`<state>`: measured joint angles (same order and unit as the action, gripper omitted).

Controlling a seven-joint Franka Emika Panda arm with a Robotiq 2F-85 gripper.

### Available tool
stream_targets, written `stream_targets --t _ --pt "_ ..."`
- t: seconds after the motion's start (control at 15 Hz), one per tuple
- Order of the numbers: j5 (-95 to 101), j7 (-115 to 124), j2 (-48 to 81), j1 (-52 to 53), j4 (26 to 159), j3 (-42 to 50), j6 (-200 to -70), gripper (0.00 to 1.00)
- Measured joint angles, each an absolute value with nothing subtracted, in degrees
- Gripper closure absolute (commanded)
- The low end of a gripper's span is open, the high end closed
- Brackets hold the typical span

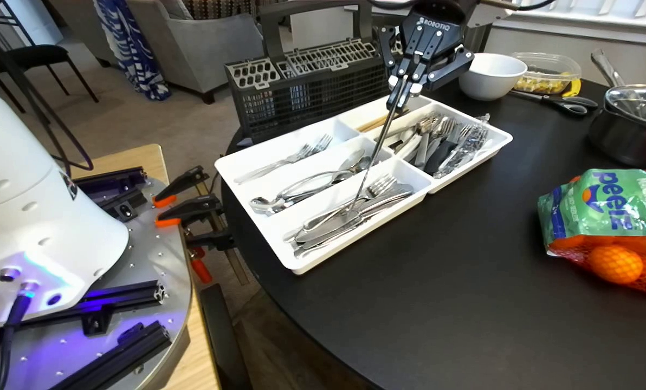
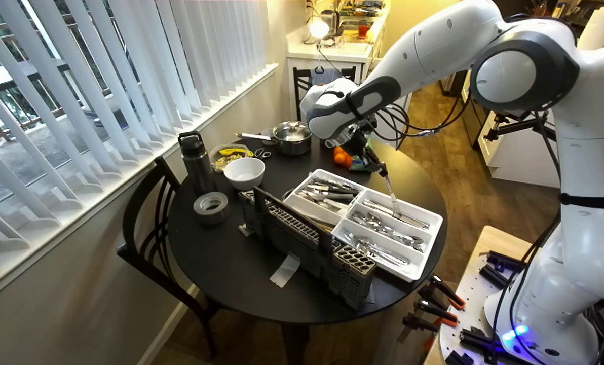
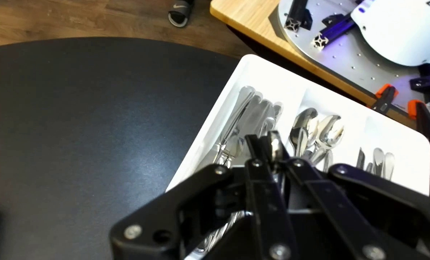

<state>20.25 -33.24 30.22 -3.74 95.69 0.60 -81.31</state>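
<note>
My gripper (image 1: pixel 400 98) is shut on the end of a long silver table knife (image 1: pixel 378 145). It also shows in an exterior view (image 2: pixel 381 168). The knife (image 2: pixel 391 191) hangs steeply tilted, its lower end at the compartment of knives in the white cutlery tray (image 1: pixel 428 187); whether it touches them I cannot tell. In the wrist view the jaws (image 3: pixel 263 139) show the knife's shiny end (image 3: pixel 275 146) between the fingertips. Beside them lie knives (image 3: pixel 253 112), then spoons (image 3: pixel 332 131) in the middle compartment. Forks (image 1: pixel 307 154) lie in the compartment beyond. Mixed cutlery (image 1: pixel 437 138) fills a larger section.
A dark dishwasher basket (image 1: pixel 312 92) stands along the tray's side. A white bowl (image 1: pixel 491 76), a food container (image 1: pixel 545 73), scissors (image 1: pixel 564 103), a pot (image 1: pixel 626 130) and a mandarin bag (image 1: pixel 610 211) are on the black table. Tape (image 2: pixel 211 207) and a bottle (image 2: pixel 196 162) stand near the window.
</note>
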Motion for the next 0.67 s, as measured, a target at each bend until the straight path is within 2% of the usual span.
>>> stream_targets --t 0.67 --pt "17.76 -32.07 32.89 -5.07 94.69 0.59 -75.11 0.96"
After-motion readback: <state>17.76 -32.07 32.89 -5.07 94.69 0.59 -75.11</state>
